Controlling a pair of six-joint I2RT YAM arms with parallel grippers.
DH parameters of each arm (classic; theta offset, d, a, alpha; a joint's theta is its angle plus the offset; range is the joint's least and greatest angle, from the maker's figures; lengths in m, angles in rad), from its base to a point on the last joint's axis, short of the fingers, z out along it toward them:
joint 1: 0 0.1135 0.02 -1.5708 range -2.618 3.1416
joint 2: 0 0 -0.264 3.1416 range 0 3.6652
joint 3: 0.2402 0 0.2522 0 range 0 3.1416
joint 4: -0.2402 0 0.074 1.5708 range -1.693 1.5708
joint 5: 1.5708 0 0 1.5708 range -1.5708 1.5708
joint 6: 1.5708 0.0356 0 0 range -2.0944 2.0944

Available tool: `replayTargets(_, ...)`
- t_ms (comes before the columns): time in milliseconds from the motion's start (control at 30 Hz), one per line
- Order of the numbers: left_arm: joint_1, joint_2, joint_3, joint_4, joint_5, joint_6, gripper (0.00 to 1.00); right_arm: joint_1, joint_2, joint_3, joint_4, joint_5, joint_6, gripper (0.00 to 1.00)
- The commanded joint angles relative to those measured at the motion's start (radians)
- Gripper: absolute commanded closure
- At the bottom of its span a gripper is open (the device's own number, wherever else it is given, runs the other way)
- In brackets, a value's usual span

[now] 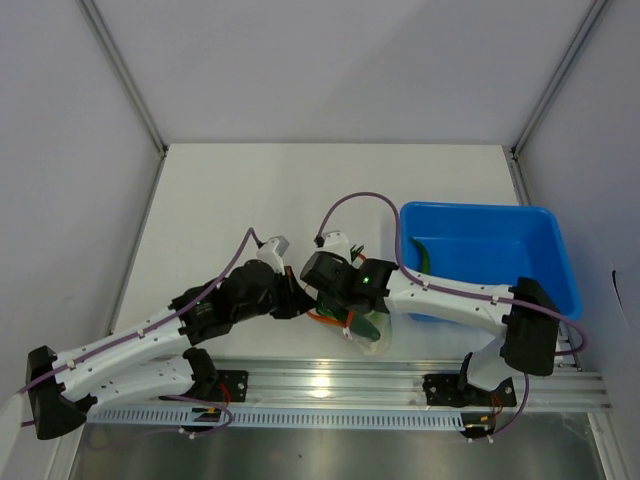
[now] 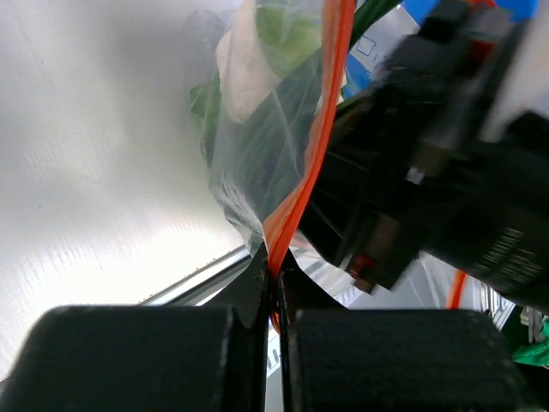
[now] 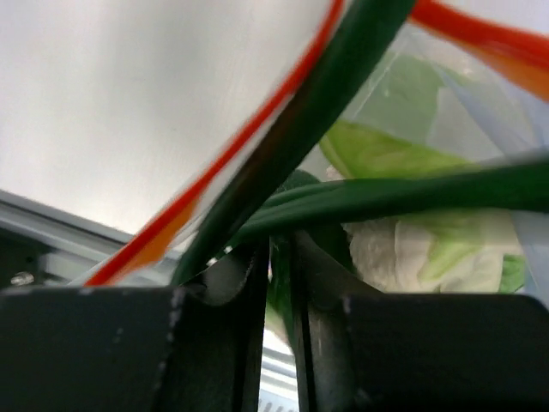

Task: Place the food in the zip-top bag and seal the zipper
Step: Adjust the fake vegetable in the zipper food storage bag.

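**Risk 1, stalk across the mouth.** A long dark green stalk [image 3: 326,112] lies slantwise over the orange zipper [image 2: 322,129] of the clear bag [image 2: 249,163]. If it is let go there, its end likely sticks out and the strip cannot press closed.

**Risk 2, single pinch.** The bag hangs from one hold on its strip. A push or drag from the other arm could pull the strip out of that hold, and the bag would drop with its mouth collapsed.

**Risk 3, place.** The bag sits near the front edge of the table [image 1: 250,190], just above the metal rail [image 1: 330,380]. Spilled greens could land on the rail or off the table.

**Risk 4, remainder.** One green piece [image 1: 424,255] lies in the blue bin [image 1: 480,208], so sealing now would probably leave the job short.

**Left arm.** It stretches low from the near left corner toward the centre, wrist turned in. The left gripper [image 2: 276,283] is closed flat on the zipper strip at the bag's edge, with no gap showing between the fingers.

**Right arm.** It reaches leftward from its base past the bin, forearm low, its head close against the left arm's. The right gripper [image 3: 279,257] has its fingers drawn to a narrow slit with dark green stalk between them, and appears to grip it.

**Contents.** Leafy greens [image 3: 386,154] with pale stalks are inside the bag. The bag lies under the right gripper head, close to the bin.
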Motion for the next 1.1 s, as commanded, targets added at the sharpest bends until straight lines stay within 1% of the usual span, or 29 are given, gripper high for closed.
replayTargets(0, 0.001, -0.017, 0.055, 0.044, 0.012, 0.020, 0.99, -0.009, 0.040, -0.053, -0.003, 0.027, -0.007, 0.83)
replayTargets(133, 0.001, -0.015, 0.045, 0.051, 0.017, 0.017, 1.00, -0.003, 0.023, -0.034, -0.034, 0.053, -0.026, 0.83)
replayTargets(200, 0.001, -0.015, 0.044, 0.051, 0.015, 0.017, 1.00, 0.000, -0.026, -0.007, -0.047, 0.058, -0.040, 0.77)
replayTargets(267, 0.001, -0.015, 0.044, 0.050, 0.014, 0.017, 1.00, 0.003, -0.071, 0.042, -0.069, 0.059, -0.054, 0.66)
replayTargets(333, 0.001, -0.015, 0.044, 0.048, 0.011, 0.019, 0.99, 0.011, -0.093, 0.104, -0.109, 0.067, -0.059, 0.60)
replayTargets(433, 0.001, -0.015, 0.047, 0.048, 0.008, 0.020, 0.99, 0.022, -0.121, 0.164, -0.139, 0.067, -0.062, 0.54)
replayTargets(500, 0.001, -0.014, 0.048, 0.050, 0.008, 0.020, 0.99, 0.026, -0.142, 0.174, -0.146, 0.063, -0.056, 0.47)
replayTargets(533, 0.001, -0.011, 0.048, 0.050, 0.008, 0.020, 0.99, 0.029, -0.150, 0.172, -0.143, 0.059, -0.053, 0.46)
replayTargets(567, 0.001, -0.011, 0.050, 0.051, 0.009, 0.020, 0.99, 0.033, -0.158, 0.171, -0.141, 0.061, -0.048, 0.43)
replayTargets(600, 0.001, -0.009, 0.048, 0.053, 0.009, 0.020, 0.99, 0.034, -0.167, 0.166, -0.139, 0.059, -0.039, 0.42)
replayTargets(633, 0.001, -0.009, 0.048, 0.053, 0.012, 0.019, 0.99, 0.034, -0.171, 0.160, -0.129, 0.061, -0.036, 0.39)
replayTargets(967, 0.001, -0.017, 0.076, 0.036, 0.009, 0.026, 0.99, -0.016, -0.144, 0.112, -0.081, 0.063, 0.010, 0.38)
replayTargets(1000, 0.001, -0.014, 0.079, 0.034, 0.009, 0.028, 0.99, -0.027, -0.139, 0.112, -0.081, 0.056, 0.016, 0.37)
replayTargets(1067, 0.001, -0.014, 0.081, 0.034, 0.014, 0.028, 0.99, -0.032, -0.127, 0.112, -0.081, 0.067, 0.030, 0.31)
